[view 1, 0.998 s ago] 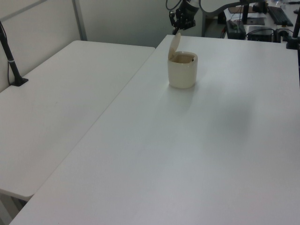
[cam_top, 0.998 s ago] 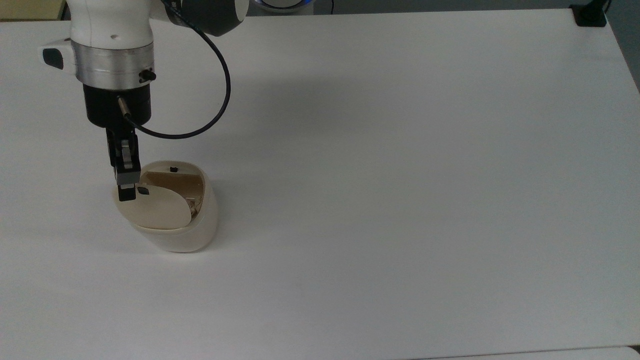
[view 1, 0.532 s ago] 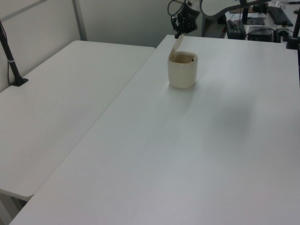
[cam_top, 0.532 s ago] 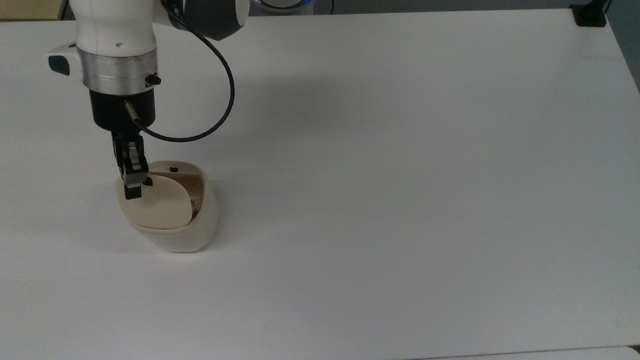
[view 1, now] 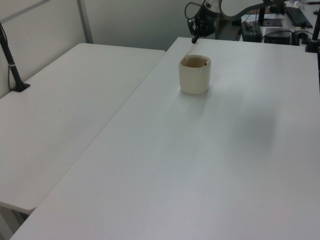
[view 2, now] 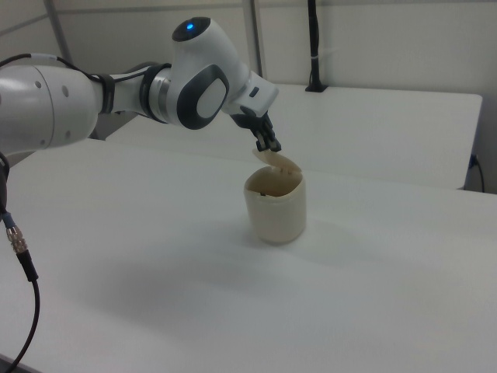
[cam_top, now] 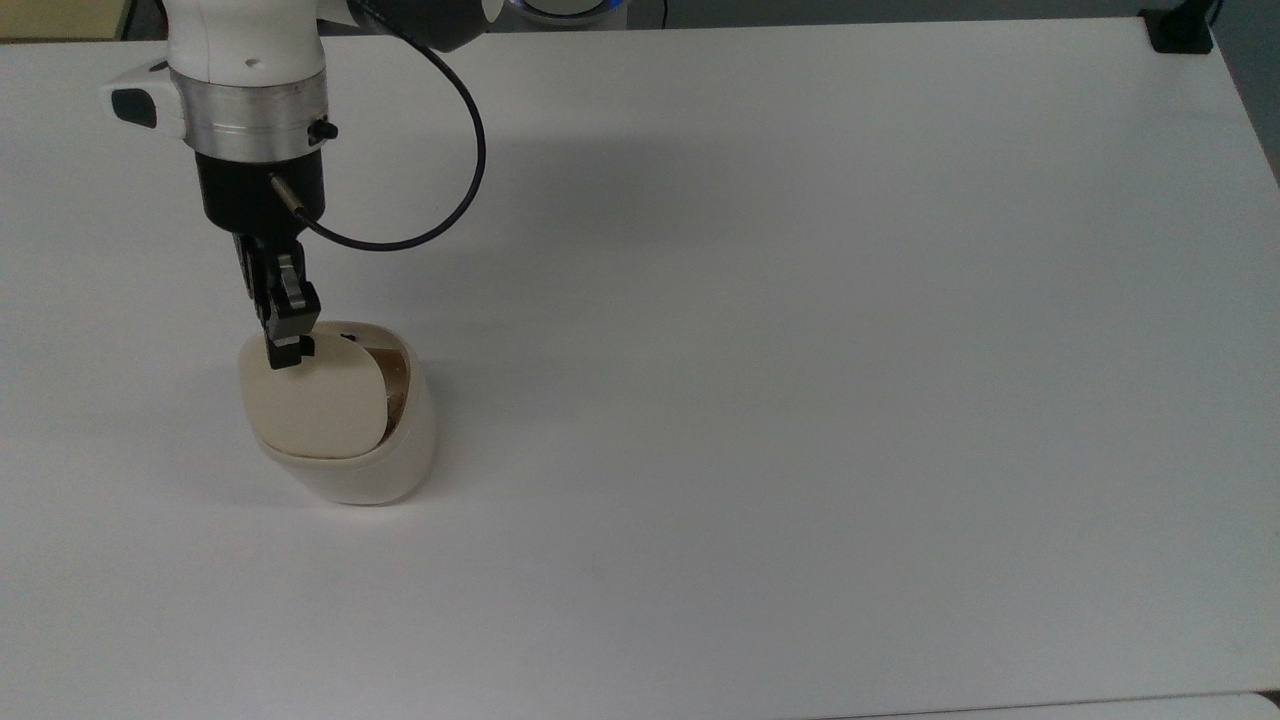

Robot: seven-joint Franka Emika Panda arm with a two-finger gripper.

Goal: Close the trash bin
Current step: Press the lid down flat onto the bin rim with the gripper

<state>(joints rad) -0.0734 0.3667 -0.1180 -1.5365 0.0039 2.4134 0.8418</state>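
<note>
Most of the bin's (cam_top: 350, 455) brownish inside was hidden under the tilted lid (cam_top: 318, 405) in the top view. The arm (cam_top: 250, 90) was cut off by the top view's upper edge. In the left view, the gripper (view 1: 198, 36) was too small for the spacing of its fingers to be told. The lid's latch was just to the right of the fingertips in the top view.

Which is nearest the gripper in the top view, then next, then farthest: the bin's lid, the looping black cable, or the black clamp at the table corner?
1. The lid of the trash bin: right under the gripper, whose tip sits at its upper edge.
2. The black cable: looping up and to the top view's right of the gripper.
3. The black clamp: at the far top-right table corner.
</note>
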